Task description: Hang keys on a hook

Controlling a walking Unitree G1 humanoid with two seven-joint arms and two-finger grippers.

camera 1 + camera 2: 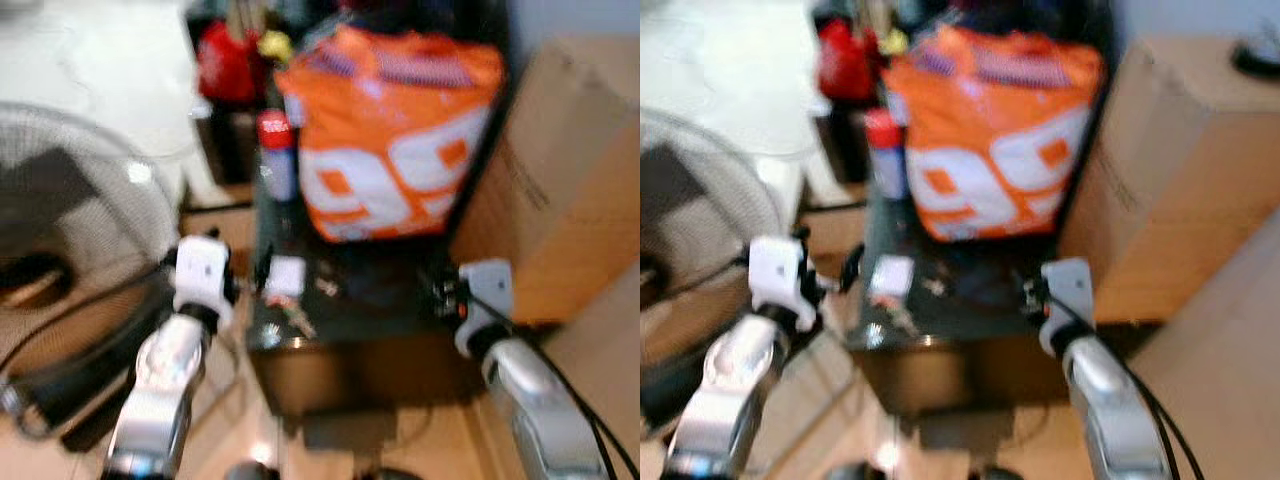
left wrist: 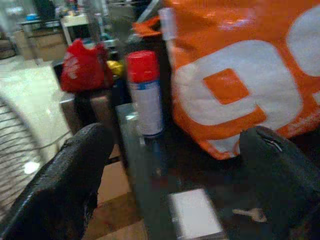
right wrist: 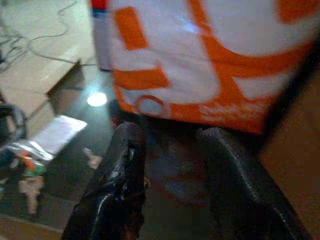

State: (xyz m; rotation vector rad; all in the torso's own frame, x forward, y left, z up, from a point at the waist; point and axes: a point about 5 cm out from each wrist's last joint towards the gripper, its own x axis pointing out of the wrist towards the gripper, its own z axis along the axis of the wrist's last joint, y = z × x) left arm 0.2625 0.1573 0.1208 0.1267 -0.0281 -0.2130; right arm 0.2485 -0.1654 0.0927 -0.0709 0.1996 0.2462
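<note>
On the dark table (image 1: 390, 300), keys (image 3: 29, 187) (clearer in the right wrist view) lie between both empty, parted grippers' fingers (image 2: 65, 185).

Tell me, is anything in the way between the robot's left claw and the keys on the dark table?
Nothing visible blocks it. The left gripper hangs open at the table's edge; the keys lie just beyond, beside a white card.

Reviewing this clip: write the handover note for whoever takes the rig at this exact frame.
Left gripper: open, empty, at the left edge of the dark table.
Right gripper: open, empty, over the table's right side, in front of the orange bag.
Keys: lying on the table's front left, beside a white card.
Done: nothing grasped.
Left: pick up keys, find a hook, hang them.
</note>
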